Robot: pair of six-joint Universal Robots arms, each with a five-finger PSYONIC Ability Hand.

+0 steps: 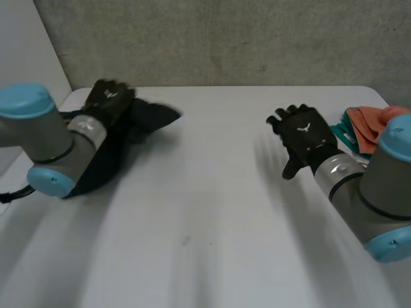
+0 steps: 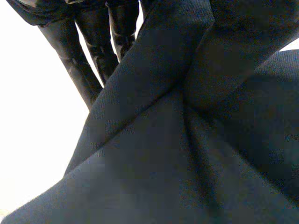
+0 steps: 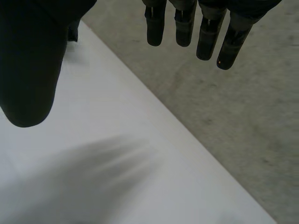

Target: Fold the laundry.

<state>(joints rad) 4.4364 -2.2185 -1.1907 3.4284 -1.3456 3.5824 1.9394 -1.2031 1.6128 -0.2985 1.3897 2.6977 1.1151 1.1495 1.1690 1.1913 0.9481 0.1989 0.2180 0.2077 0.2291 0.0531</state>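
Head view: left hand (image 1: 109, 99) has the dark cloth (image 1: 154, 117), no fold yet

We see the left hand over the far left corner of the table (image 1: 212, 212). The cloth is bunched under it: part hangs beneath the left arm and part juts along the far edge toward the middle. In the left wrist view the cloth runs up in creased ridges between the fingers (image 2: 81, 65) and the thumb side. From that we judge the hand closed on a gathered bit of it; whether that bit is a corner or an edge we cannot tell.

The right hand (image 1: 307, 136) hovers over the right side of the table, well apart from the cloth. Its wrist view shows the fingers (image 3: 184, 25) straight and clear of the thumb, with nothing between them: wide open and empty. Just beside the right arm, at the far right corner, lies a crumpled pile (image 1: 369, 122) of coral and teal laundry, partly hidden by the arm.

We judge the task barely begun. The cloth is crumpled rather than spread and shows no neat fold, and the pile looks untouched. What is left: lay the cloth flat, fold it, then work through the pile.
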